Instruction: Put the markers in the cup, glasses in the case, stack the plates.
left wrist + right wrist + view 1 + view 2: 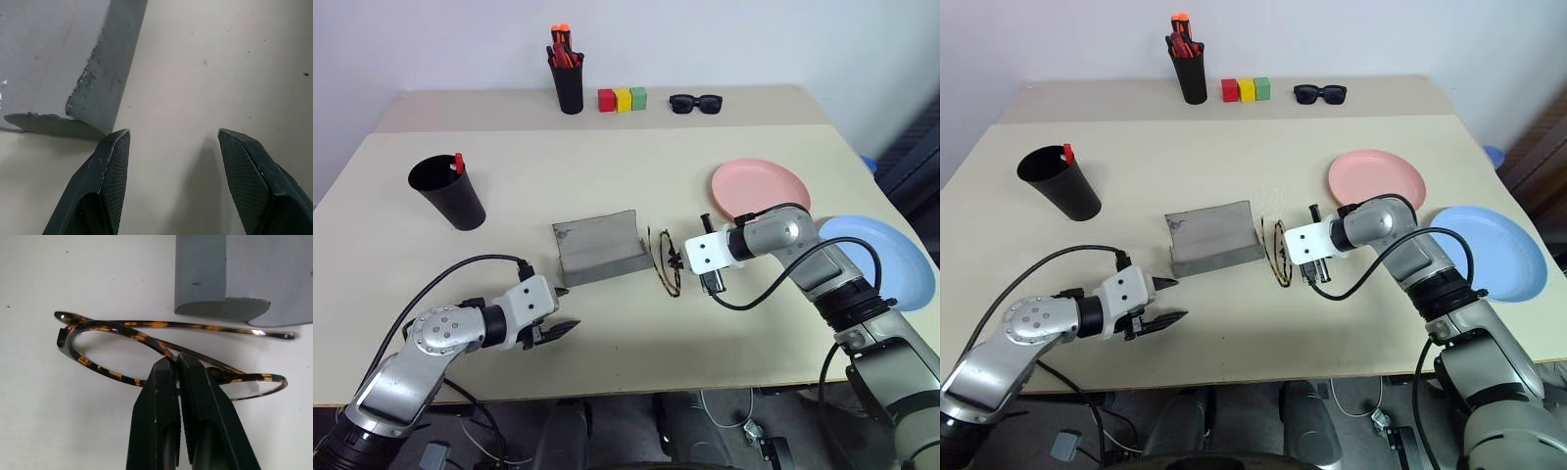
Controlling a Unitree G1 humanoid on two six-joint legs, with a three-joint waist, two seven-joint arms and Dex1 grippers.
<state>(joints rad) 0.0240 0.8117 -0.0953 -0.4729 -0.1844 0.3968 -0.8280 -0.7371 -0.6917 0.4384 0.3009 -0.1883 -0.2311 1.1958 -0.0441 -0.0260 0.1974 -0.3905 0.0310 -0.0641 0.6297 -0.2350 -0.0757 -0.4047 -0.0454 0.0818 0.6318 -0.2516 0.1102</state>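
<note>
The glasses (98, 367), thin with a dark mottled rim, lie on the table just right of the open grey case (600, 247). My right gripper (176, 360) is shut on their bridge, and it also shows from above (677, 260). My left gripper (568, 309) hovers open near the case's front left corner (93, 83) with nothing between its fingers. The black cup (450, 196) stands at the far left with a red-capped marker (459, 162) in it. The pink plate (760, 189) and the blue plate (876, 257) lie side by side on the right.
At the back stand a black pen holder (570, 83) with orange-red pens, three coloured blocks (623, 99) and black sunglasses (695, 102). A small black tip (705, 217) shows behind my right hand; I cannot tell what it is.
</note>
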